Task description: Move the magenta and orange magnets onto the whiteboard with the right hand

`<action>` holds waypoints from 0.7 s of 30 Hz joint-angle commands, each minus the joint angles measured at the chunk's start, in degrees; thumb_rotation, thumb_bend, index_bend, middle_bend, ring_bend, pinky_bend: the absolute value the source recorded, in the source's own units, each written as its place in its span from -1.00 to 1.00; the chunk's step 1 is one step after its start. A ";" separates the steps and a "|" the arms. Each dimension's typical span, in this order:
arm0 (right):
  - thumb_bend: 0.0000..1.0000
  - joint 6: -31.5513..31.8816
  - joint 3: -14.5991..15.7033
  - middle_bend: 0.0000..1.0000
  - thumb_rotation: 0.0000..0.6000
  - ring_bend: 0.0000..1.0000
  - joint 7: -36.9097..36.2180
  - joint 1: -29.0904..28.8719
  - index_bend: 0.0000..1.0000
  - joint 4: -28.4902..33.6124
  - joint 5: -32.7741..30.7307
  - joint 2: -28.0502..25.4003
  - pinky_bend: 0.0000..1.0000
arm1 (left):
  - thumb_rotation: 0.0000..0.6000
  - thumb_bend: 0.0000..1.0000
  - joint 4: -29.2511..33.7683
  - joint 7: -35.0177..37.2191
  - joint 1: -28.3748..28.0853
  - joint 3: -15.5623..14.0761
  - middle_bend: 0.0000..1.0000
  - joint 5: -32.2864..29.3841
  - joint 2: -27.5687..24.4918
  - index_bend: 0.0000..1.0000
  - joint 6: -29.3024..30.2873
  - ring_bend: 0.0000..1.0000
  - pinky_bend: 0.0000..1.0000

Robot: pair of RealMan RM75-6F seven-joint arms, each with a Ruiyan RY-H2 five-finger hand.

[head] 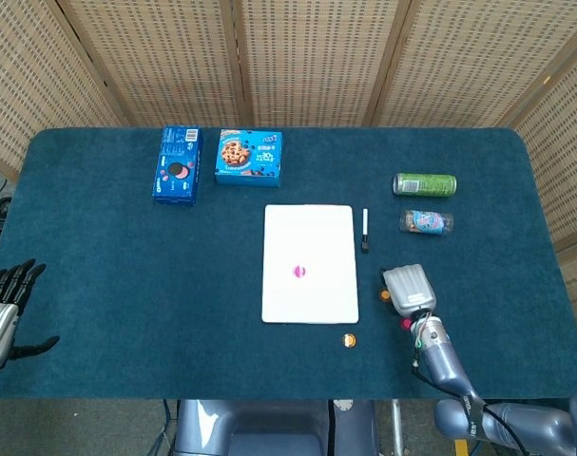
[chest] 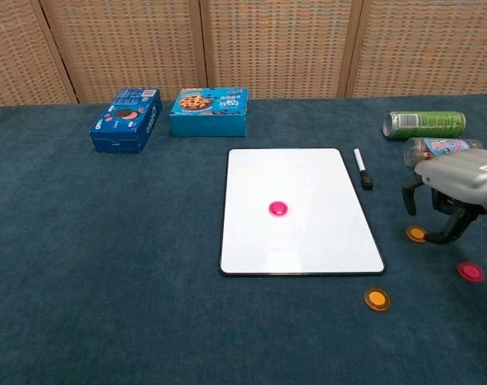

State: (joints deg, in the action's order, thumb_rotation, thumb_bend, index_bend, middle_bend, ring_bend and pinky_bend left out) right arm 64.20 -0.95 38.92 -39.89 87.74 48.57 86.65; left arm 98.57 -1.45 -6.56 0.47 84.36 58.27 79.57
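The whiteboard (head: 309,237) (chest: 307,180) lies flat mid-table with one magenta magnet (head: 299,272) (chest: 278,208) on it. To its right on the cloth are an orange magnet (chest: 417,233) (head: 385,295), a second orange magnet (chest: 377,299) (head: 349,339) by the board's near corner, and a magenta magnet (chest: 470,271) (head: 405,324). My right hand (chest: 454,186) (head: 409,289) hovers low just over the first orange magnet, fingers curved down and apart, holding nothing. My left hand (head: 3,309) sits at the table's left edge, fingers spread.
A black marker (head: 365,229) (chest: 363,168) lies beside the board's right edge. A green can (head: 425,184) and a small bottle (head: 426,221) lie at the right. Two blue cookie boxes (head: 178,164) (head: 249,157) stand at the back.
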 commanded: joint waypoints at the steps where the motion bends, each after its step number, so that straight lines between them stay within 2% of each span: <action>1: -0.38 -0.40 -0.41 0.94 1.00 0.80 0.33 0.09 -0.13 -0.44 -0.31 0.41 1.00 | 1.00 -1.00 -0.02 0.09 0.01 0.00 -1.00 -0.02 -0.03 -1.00 0.01 -1.00 -1.00; 21: -0.38 -2.76 -1.88 0.94 1.00 0.80 2.09 0.49 -0.13 -2.75 -1.93 2.03 1.00 | 1.00 -1.00 -0.01 -0.49 -0.08 -0.04 -1.00 -0.29 0.20 -1.00 -0.16 -1.00 -1.00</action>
State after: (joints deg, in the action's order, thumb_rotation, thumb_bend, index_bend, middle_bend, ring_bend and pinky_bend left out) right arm 61.47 -2.81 41.00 -39.41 85.03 46.65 88.65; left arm 98.56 -1.93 -6.64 0.43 84.08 58.47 79.40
